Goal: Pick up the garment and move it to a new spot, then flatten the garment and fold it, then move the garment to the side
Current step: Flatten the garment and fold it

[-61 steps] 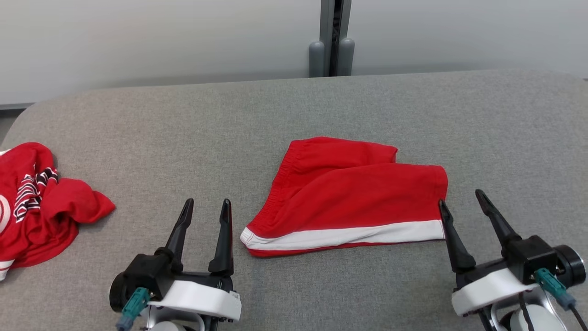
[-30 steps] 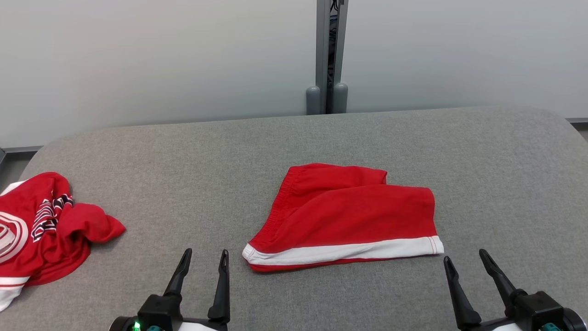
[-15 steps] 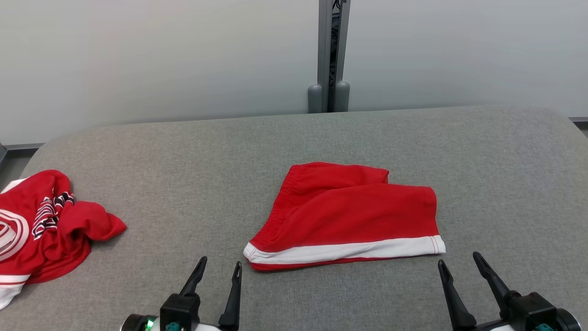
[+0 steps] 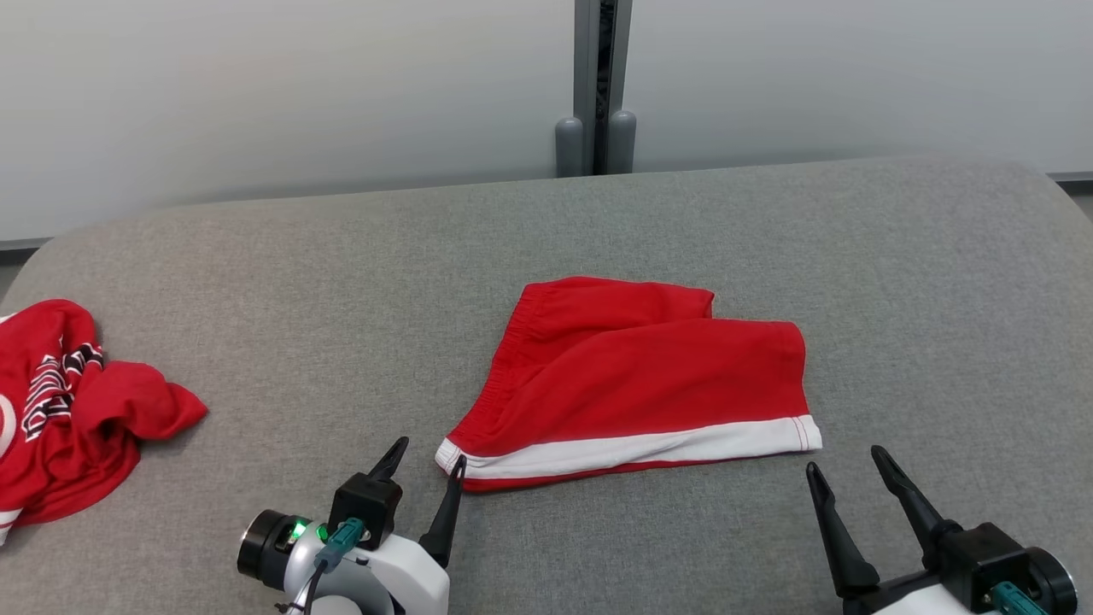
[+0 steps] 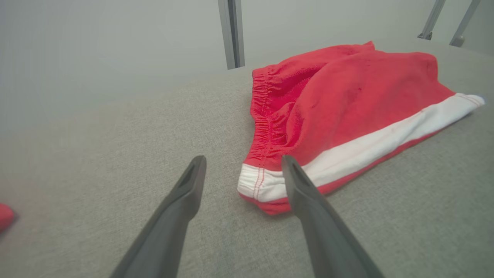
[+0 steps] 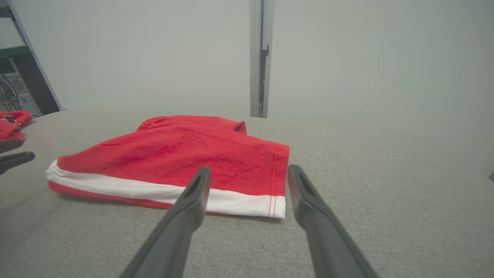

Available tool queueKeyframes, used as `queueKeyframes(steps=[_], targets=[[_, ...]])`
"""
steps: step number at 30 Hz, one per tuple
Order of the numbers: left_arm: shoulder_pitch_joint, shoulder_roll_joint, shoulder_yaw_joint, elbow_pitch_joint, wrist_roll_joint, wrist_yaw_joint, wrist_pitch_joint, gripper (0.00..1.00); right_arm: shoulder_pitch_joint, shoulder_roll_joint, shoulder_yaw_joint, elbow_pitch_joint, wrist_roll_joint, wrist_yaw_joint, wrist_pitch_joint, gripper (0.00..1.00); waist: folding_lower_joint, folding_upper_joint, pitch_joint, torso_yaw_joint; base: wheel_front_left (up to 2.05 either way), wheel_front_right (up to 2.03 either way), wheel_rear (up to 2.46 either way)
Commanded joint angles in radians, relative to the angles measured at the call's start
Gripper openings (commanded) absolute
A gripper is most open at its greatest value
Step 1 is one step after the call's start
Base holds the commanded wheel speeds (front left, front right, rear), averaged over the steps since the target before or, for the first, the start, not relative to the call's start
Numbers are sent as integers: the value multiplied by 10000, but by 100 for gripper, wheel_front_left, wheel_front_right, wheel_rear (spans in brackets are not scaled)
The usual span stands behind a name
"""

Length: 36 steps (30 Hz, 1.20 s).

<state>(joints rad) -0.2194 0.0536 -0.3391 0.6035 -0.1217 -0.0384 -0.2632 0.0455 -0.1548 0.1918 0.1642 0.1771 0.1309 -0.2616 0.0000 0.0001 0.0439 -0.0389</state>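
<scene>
A crumpled red shirt (image 4: 77,401) was noted at the left edge of the grey fabric surface (image 4: 768,239). A grey post (image 4: 595,85) was seen behind it, against a pale wall (image 4: 256,102).

The table (image 4: 256,282) is being looked down on from high up by the head view. The shorts (image 4: 640,376) are being looked at from low and close by both wrist views, one at each near corner, and are being shared by all three.
</scene>
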Motion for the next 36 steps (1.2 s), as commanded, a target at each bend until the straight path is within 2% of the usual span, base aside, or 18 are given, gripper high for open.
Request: queueKeyframes(steps=[1,13,15,16,17,18,20,21,30,36], targets=[[-418,60,-58,538,-56,-150,45,100,-223,-37,6,-68,-6,-1,-51,100,0,-1,165,-109,0,0,0],[-1759,28,-365,2501,-215,-476,76,100,-546,-106,-37,-110,-13,-1,-51,100,0,-1,773,-272,0,0,0],[-1840,26,-466,2691,-232,-518,60,93,-587,-123,-45,-120,-17,-1,-49,100,0,-1,824,-279,0,0,0],[-1850,25,-517,2743,-235,-553,49,76,-587,-129,-55,-119,-23,-1,-51,100,0,-1,846,-284,0,0,0],[-1851,21,-579,2806,-238,-579,49,47,-583,-135,-61,-117,-31,-1,-51,100,0,-1,862,-292,0,0,0],[-1859,22,-609,2831,-252,-574,49,41,-583,-140,-72,-118,-34,-1,-51,100,0,-1,878,-298,0,0,0],[-1854,28,-687,2861,-281,-617,36,10,-639,-149,-90,-126,-41,-1,-51,100,0,-1,906,-302,0,0,0],[-1839,23,-734,2864,-291,-629,32,0,-661,-154,-100,-129,-43,-1,-51,100,0,-1,911,-298,0,0,0],[-1565,7,-600,2450,-724,-591,-14,0,-861,-47,-219,206,14,-1,-49,100,0,-1,956,-187,0,0,0],[-1206,2,-539,1599,-1330,-741,-20,0,-1612,-13,-80,2073,784,-1,-51,100,0,-1,1068,46,0,0,0]])
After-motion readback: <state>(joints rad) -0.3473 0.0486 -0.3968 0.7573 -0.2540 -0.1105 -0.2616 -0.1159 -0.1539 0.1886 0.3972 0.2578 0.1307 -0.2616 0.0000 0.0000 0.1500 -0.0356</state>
